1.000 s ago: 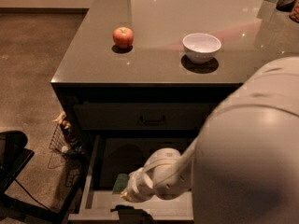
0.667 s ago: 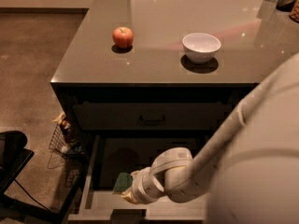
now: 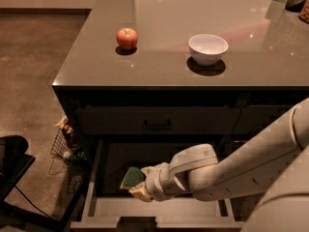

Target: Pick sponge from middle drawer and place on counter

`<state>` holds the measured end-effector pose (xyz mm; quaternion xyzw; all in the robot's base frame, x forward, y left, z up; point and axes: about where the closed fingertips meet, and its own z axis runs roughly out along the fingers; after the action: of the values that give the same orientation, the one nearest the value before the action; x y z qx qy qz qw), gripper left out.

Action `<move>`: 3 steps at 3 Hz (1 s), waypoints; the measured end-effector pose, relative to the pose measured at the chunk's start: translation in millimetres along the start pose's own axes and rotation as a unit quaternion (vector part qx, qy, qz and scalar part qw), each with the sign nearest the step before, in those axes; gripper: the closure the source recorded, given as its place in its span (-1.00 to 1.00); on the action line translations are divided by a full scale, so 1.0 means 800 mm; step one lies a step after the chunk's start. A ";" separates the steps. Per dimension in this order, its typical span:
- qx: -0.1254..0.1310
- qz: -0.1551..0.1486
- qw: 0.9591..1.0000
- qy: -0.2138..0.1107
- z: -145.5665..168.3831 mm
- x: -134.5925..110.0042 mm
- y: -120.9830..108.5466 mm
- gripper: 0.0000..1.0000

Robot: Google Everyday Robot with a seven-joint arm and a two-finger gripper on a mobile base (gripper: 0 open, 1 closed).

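Note:
The middle drawer point(image 3: 159, 208) is pulled open below the counter point(image 3: 159, 57), dark inside with lighter grey walls. The sponge point(image 3: 131, 178), dark green with a yellowish edge, is at the drawer's left part, held between the fingers of my gripper point(image 3: 135, 183). The gripper is shut on the sponge and holds it a little above the drawer floor. My white arm point(image 3: 227, 170) reaches in from the lower right.
A red apple point(image 3: 127, 38) and a white bowl point(image 3: 207, 49) stand on the counter. A closed drawer front with a dark bar handle point(image 3: 157, 124) is above the open drawer. A wire basket point(image 3: 65, 144) and a dark object point(image 3: 12, 163) are on the floor at left.
The arm has drawn back to the right. The gripper, with the sponge in it, has risen a little and moved right inside the drawer.

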<state>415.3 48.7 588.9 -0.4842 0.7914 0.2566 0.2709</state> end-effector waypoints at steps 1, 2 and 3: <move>0.004 0.008 0.999 -0.048 -0.022 -0.046 -0.025 1.00; 0.042 0.029 0.992 -0.117 -0.092 -0.116 -0.102 1.00; 0.066 0.006 0.984 -0.164 -0.165 -0.192 -0.149 1.00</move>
<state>558.3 9.3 771.6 -0.4117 0.7547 0.2814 0.4264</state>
